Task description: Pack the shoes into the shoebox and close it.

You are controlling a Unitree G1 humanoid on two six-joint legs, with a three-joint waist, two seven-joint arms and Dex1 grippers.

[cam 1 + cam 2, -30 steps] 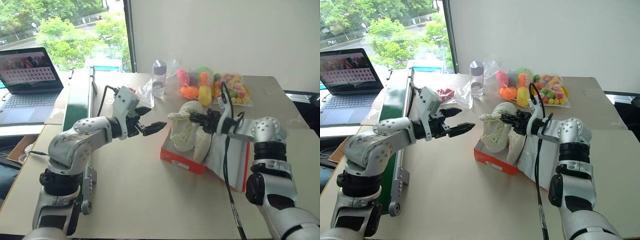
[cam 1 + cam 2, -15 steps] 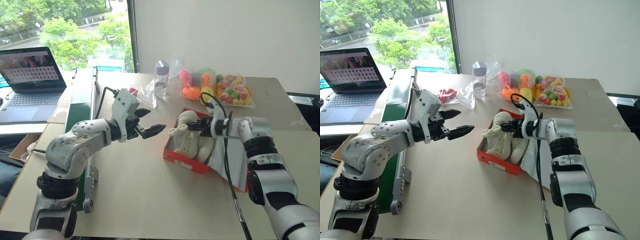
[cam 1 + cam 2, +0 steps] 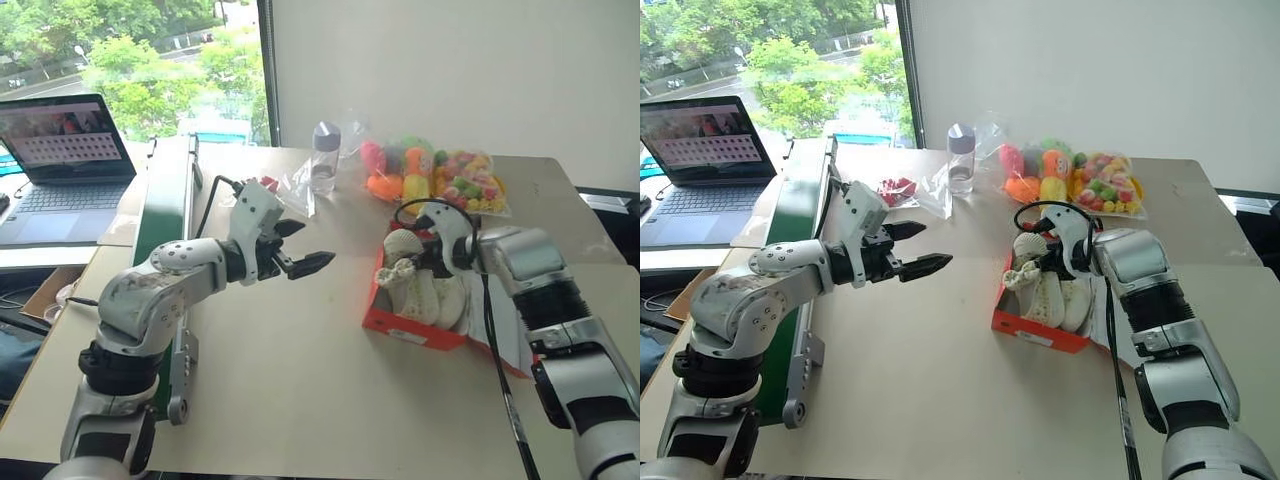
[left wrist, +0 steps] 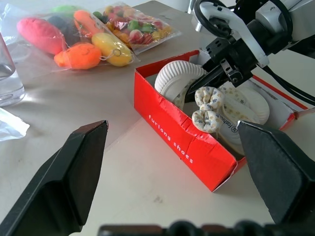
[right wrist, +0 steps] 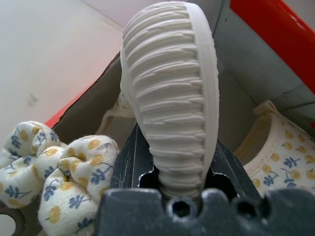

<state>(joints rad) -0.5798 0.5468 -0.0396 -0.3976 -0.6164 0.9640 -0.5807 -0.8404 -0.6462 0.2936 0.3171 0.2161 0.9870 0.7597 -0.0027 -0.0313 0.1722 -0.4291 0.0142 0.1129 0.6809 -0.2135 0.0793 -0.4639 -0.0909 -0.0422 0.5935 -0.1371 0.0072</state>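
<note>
Table [image 3: 300,400] carries shoebox [image 3: 405,325], bottle [image 3: 324,157], toy bags [image 3: 430,180].

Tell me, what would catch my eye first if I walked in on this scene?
Probably the red shoebox on the table's right side, where the right gripper is lowering a cream shoe into it, ribbed sole showing, beside the other shoe. Across from it the left gripper hangs open in mid-air, and behind lie bags of colourful toys.

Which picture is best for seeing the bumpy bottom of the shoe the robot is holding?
The right wrist view: the cream shoe's ribbed pale sole shows up close, pinched in the right claw. The left wrist view shows it smaller, inside the red cardboard shoebox. The eye views show it tiny.
</note>
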